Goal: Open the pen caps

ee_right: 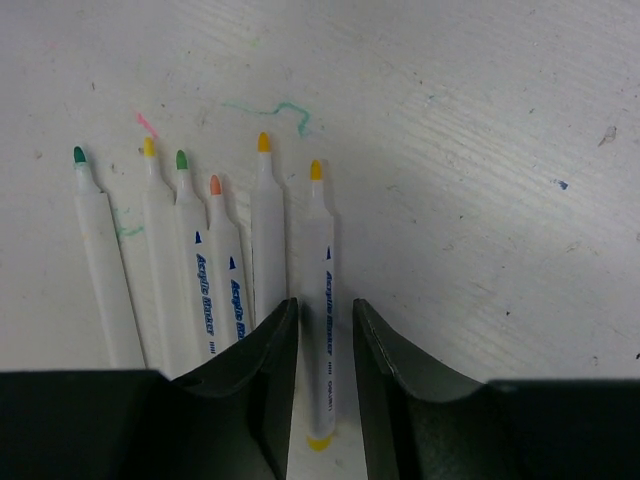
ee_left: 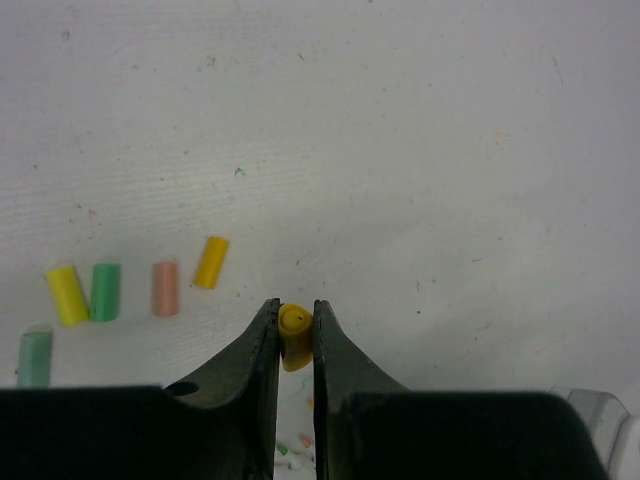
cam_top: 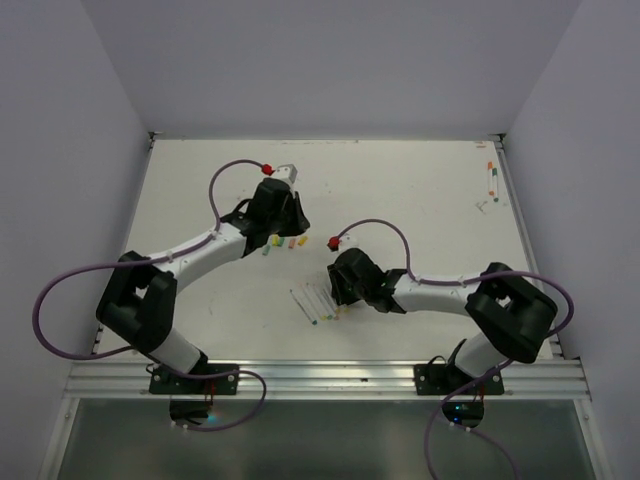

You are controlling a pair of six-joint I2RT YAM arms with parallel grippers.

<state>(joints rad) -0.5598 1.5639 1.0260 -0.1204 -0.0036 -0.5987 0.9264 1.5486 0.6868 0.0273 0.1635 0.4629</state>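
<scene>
My left gripper (ee_left: 296, 320) is shut on a small yellow pen cap (ee_left: 294, 338), held well above the table. Several loose caps lie to its left: yellow (ee_left: 67, 294), green (ee_left: 105, 291), orange (ee_left: 165, 288), yellow (ee_left: 211, 262) and green (ee_left: 35, 358). My right gripper (ee_right: 325, 318) is open, its fingers either side of the rightmost white pen (ee_right: 322, 260), which has a bare yellow tip and lies flat. Several other uncapped pens (ee_right: 205, 280) lie in a row to its left. In the top view the left gripper (cam_top: 277, 222) is by the caps (cam_top: 282, 242) and the right gripper (cam_top: 338, 290) is by the pens (cam_top: 312, 305).
Two more pens (cam_top: 492, 180) lie at the far right edge of the white table. Purple cables with red plugs (cam_top: 266, 168) loop above both arms. Pen marks stain the table (ee_right: 280, 110). Side walls enclose the table.
</scene>
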